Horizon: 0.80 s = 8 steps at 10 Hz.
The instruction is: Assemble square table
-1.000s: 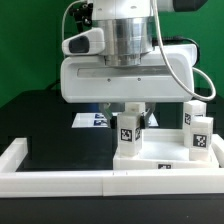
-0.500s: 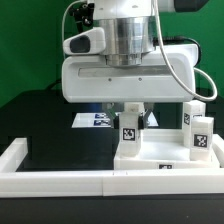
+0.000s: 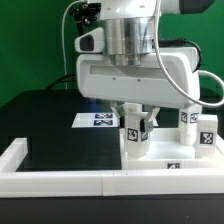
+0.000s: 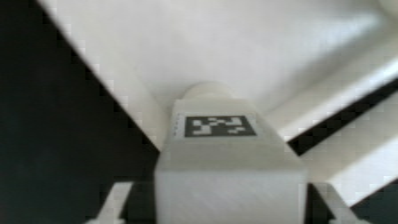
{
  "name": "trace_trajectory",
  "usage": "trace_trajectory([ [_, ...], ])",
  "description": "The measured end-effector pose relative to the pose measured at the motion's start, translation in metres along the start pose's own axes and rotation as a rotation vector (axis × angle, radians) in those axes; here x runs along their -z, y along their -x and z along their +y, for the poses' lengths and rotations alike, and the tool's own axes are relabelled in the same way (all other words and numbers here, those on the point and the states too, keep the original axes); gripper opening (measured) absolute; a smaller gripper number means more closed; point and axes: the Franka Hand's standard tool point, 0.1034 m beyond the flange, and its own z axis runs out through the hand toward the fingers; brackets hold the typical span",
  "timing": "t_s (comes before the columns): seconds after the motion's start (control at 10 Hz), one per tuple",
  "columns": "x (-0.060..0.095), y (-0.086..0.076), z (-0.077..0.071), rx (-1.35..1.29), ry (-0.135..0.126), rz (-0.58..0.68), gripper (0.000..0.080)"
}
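square table parts sit at the near edge of the black surface: the white tabletop slab [image 3: 170, 165] lies flat just behind the long white rim [image 3: 60, 180] on the exterior view's right, a small tag showing on its near side. the gripper [image 3: 138, 118] is clenched on a tagged white leg [image 3: 134, 135], which stands upright on the slab with its foot touching or nearly touching it; from the wrist view the leg [image 4: 222, 150] fills the space between the two fingers [image 4: 116, 205], tag facing the camera, slab surface pale behind it.

i reckon the risk is in the seating. if the leg is off its hole or a bit tilted, pressing or twisting could jam it, shove the slab along the rim, or let the leg slip round in the pads. i can't see the hole from here.

two more legs [image 3: 205, 135] stand on the slab's far right, near the arm's body; a sideways swing could knock them over.

further back the marker board [image 3: 100, 120] lies flat on the table.
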Motion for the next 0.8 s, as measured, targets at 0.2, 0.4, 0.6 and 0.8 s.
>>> trace_trajectory([
  [0.2,-0.0001,0.0019,-0.0025,-0.187,0.0,0.003,0.0291],
  [0.4,-0.0002,0.0022,-0.0028,-0.373,0.002,0.005,0.0291],
  [0.6,-0.0002,0.0021,-0.0026,-0.458,0.001,0.005,0.0292],
  [0.8,0.0001,0.002,-0.0027,-0.396,0.002,0.005,0.0538],
])
